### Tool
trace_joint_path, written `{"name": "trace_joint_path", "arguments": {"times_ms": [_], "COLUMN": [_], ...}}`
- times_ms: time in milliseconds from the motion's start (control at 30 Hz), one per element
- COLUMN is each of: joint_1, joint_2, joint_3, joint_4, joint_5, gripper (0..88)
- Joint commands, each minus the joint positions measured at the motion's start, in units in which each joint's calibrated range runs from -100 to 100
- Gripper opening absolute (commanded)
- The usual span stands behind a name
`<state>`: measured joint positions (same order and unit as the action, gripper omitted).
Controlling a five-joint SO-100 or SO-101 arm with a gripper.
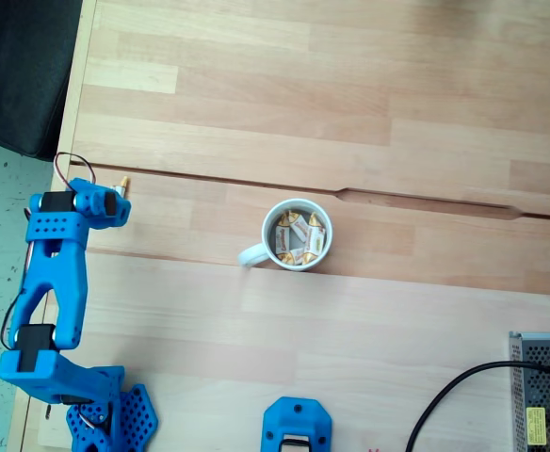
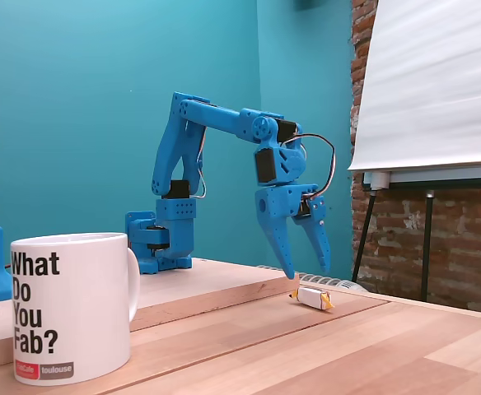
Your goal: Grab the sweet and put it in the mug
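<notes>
My claw (image 2: 306,273) hangs right of centre in the side-on fixed view, pointing down with its two blue fingers spread apart and nothing between them. The tips stop just above the wooden table (image 2: 405,346), not touching it.

Directly beneath and slightly right of the tips lies the sweet (image 2: 313,298), a small white-wrapped piece with gold twisted ends, flat on the wood near the table's edge. It sits almost under the gap between my fingers, close but not yet enclosed. In the top-down fixed view, I see only a gold end of it (image 1: 123,184) peeking out beside my claw at the upper left.

The mug (image 1: 294,234) stands at the centre of that top-down view, well apart from my claw, handle toward the lower left. Several wrapped sweets (image 1: 295,238) already lie inside it. In the side-on view the mug (image 2: 69,307) fills the lower left, printed with black lettering.

So I judge this round barely begun: the grab is not yet made, and the lift, the carry across to the mug and the drop are all left.
</notes>
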<state>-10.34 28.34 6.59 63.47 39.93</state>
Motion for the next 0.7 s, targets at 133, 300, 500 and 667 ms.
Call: {"name": "trace_joint_path", "arguments": {"times_ms": [133, 300, 500, 667], "joint_1": [0.25, 0.17, 0.17, 0.17], "joint_2": [0.15, 2.47, 4.45, 5.83], "joint_3": [-3.02, -3.11, -3.20, -3.20], "joint_4": [-0.32, -0.40, -1.85, -8.22], "joint_5": [0.29, 0.29, 0.29, 0.29], "gripper": [25.1, 25.1, 25.1, 25.1]}}
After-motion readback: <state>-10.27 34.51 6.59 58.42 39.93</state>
